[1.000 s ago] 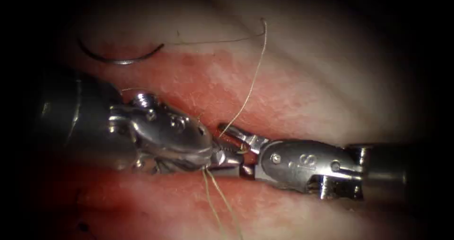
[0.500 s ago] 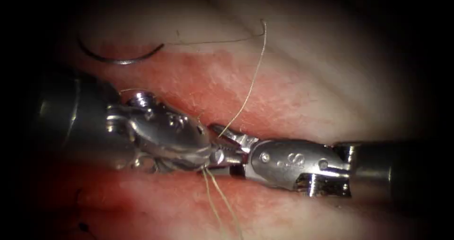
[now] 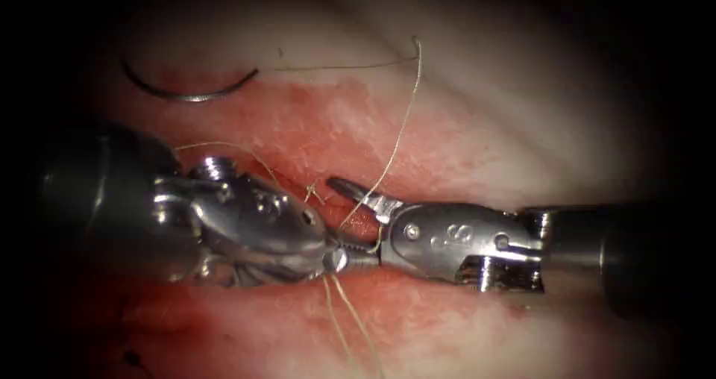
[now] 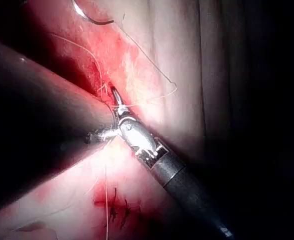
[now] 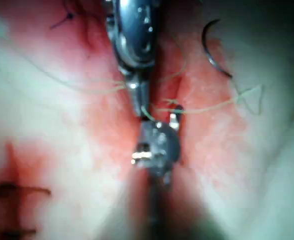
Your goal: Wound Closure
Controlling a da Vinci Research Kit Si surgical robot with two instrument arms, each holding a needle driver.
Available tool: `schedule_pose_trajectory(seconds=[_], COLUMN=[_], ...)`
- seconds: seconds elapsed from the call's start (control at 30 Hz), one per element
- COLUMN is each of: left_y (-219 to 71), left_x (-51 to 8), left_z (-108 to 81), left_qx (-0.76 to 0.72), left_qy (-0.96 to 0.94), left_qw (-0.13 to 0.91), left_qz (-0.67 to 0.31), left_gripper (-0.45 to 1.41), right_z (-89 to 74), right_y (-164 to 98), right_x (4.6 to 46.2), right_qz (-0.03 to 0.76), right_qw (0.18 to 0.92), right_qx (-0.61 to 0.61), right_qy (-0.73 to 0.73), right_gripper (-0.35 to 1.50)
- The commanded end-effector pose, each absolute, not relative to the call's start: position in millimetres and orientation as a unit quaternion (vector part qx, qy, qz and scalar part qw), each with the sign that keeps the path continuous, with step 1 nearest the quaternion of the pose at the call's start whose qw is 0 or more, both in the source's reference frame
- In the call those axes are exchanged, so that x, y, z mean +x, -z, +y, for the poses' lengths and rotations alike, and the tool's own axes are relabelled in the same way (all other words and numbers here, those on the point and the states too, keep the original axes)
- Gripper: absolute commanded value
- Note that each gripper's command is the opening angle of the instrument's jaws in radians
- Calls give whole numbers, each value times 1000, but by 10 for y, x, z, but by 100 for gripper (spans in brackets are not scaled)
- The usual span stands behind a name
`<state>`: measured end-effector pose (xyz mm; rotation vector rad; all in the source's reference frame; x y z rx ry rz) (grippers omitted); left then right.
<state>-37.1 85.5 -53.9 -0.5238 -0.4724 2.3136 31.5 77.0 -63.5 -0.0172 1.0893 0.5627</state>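
Both tools slid left along the cut since a second ago. Needle (image 3: 190, 88) lies free on the tissue (image 3: 477, 110), upper left, not in it. Left tool (image 3: 344, 258) is clamped on the thread (image 3: 399, 129); right tool (image 3: 356, 216) is spread, thread running between its jaws.

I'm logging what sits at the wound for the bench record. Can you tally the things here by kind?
Tools: 2, the left tool and the right tool
Needle: 1, lying free on the tissue
Thread: 1 strand
Tissue: 1
Total: 5
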Motion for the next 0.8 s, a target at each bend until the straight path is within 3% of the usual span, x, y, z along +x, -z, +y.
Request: schedule_pose_trajectory(seconds=[0.03,0.1,0.13,0.47,0.57,0.63,0.8], left_y=[533,533,533,534,537,543,576], left_x=[-377,-377,-377,-375,-373,-369,-351], left_z=[852,852,852,851,851,852,859], left_qx=[-203,-203,-203,-204,-203,-210,-250], left_qy=[-895,-895,-895,-896,-896,-894,-883], left_qw=[353,353,353,350,350,350,337], left_qz=[-183,-183,-183,-183,-183,-187,-209], left_gripper=[-35,-35,-35,-35,-35,-35,-35], right_z=[767,764,763,766,766,766,762], right_y=[631,629,629,627,627,628,635], right_x=[322,322,322,318,316,312,276], right_qz=[514,519,530,514,515,515,494], right_qw=[817,816,815,830,827,827,840], right_qx=[-6,1,11,24,-2,-4,1], right_qy=[-261,-254,-234,-215,-226,-227,-225], right_gripper=[101,51,-35,-35,116,136,148])
